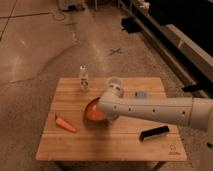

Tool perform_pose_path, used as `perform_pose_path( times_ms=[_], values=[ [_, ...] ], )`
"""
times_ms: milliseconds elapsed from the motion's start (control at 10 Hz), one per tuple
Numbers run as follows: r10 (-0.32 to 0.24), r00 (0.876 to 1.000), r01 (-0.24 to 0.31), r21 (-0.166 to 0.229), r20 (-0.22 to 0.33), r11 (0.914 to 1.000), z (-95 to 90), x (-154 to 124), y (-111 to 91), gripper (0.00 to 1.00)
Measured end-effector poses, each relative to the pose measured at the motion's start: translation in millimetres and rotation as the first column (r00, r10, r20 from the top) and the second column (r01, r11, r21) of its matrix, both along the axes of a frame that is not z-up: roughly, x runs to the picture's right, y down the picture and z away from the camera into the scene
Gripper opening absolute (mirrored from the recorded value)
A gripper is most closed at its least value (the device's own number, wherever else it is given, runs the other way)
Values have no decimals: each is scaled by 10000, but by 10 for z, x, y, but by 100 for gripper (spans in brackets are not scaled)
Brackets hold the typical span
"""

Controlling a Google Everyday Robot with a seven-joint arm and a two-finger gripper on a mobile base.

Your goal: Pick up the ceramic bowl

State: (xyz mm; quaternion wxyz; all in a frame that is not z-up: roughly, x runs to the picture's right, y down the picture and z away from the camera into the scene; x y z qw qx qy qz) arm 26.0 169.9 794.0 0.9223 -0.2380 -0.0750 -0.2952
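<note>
The ceramic bowl (92, 114), wide, shallow and glossy orange-red, sits near the middle of the wooden table (110, 147). It looks tipped slightly, with its left rim dark. My white arm reaches in from the right, and the gripper (105, 111) at its end is down on the bowl's right side, covering that part of the rim. The arm hides how the gripper meets the bowl.
The whitish round part above the gripper is the arm's own wrist. A small bottle (83, 78) stands at the back left. A carrot (65, 124) lies front left, a black bar-shaped object (154, 132) front right, and a small blue item (141, 94) back right.
</note>
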Motion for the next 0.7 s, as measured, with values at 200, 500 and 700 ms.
perform_pose_path(
  times_ms=[200, 500, 700],
  values=[
    [-42, 10000, 42, 77, 28, 10000, -25, 5, -21, 7],
    [-110, 9999, 108, 185, 85, 9998, -42, -12, -39, 7],
    [-131, 9999, 128, 236, 101, 9996, -62, -10, -53, 7]
  ],
)
